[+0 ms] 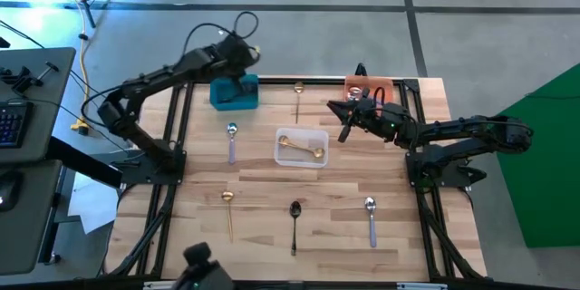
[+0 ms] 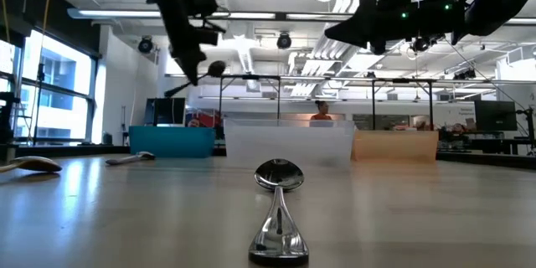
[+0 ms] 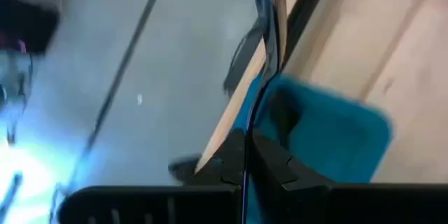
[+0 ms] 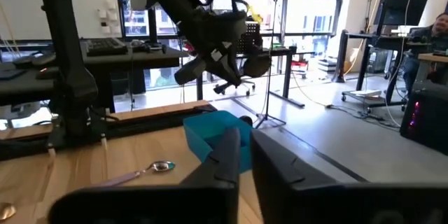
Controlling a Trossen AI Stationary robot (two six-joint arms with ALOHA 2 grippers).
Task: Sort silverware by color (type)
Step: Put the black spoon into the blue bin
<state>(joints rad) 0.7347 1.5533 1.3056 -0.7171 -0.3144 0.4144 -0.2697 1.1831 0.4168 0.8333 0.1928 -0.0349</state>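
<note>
My left gripper hovers above the blue bin at the table's far left, shut on a black spoon. My right gripper is shut and holds nothing, raised between the orange bin and the clear bin. Gold spoons lie inside the clear bin. Flat on the table are a gold spoon, a lilac-handled spoon, another gold spoon, a black spoon and a second lilac-handled spoon. My left gripper pinches the black spoon between its two fingers from above, pointing down and lying across it. The hold is on the handle close to the bowl; the handle's free end slants down. The spoon is lifted clear over the blue bin.
The three bins stand in a row along the far half of the table. A dark metal frame runs along both table sides. A desk with a keyboard stands left of the table, and people show in the room behind.
</note>
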